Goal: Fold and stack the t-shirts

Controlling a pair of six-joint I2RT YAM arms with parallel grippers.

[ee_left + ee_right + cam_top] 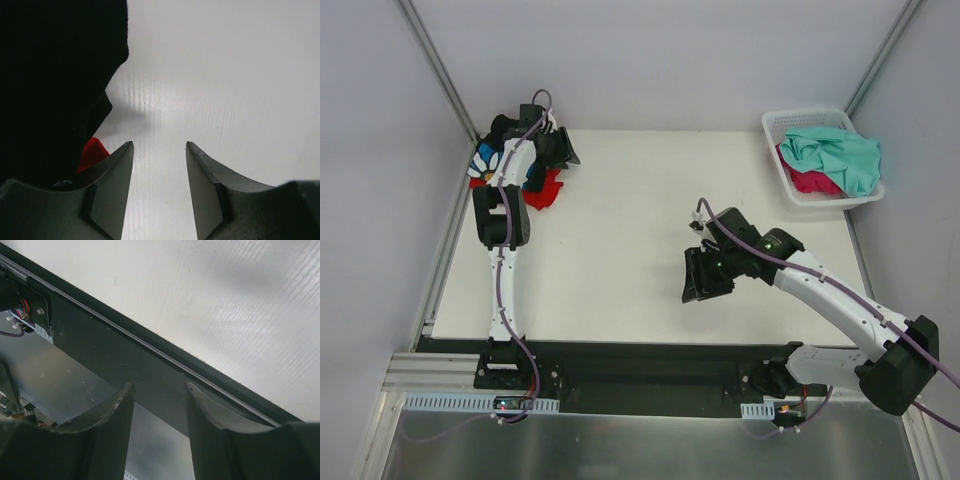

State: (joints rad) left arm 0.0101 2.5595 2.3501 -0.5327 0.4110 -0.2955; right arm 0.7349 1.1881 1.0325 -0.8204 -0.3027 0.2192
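Left arm [502, 215] is stretched to the far-left corner of the worktop [620, 230]. Left jaws are apart with nothing between them; the wrist view shows bare white worktop in the gap. Black t-shirt [503, 128] is bunched in that corner with its daisy print [485, 160] showing. Red t-shirt [547, 190] sticks out beside it on the near side. In the left wrist view black cloth fills the left side, with a red sliver just beside the finger [112, 170] on that side. Can't tell if that finger touches the cloth.

Right arm [820, 285] is over the mid-right worktop. Right jaws are apart and empty, aimed at the near edge: the wrist view shows the black edge rail [125, 355] and metal plate [60, 380] beyond it.

White lattice basket [825, 198] sits at the far-right corner. Teal-mint t-shirt [840, 155] is heaped on top and hangs over the rim, with the magenta-pink t-shirt [808, 181] under it. Both are well apart from either arm.
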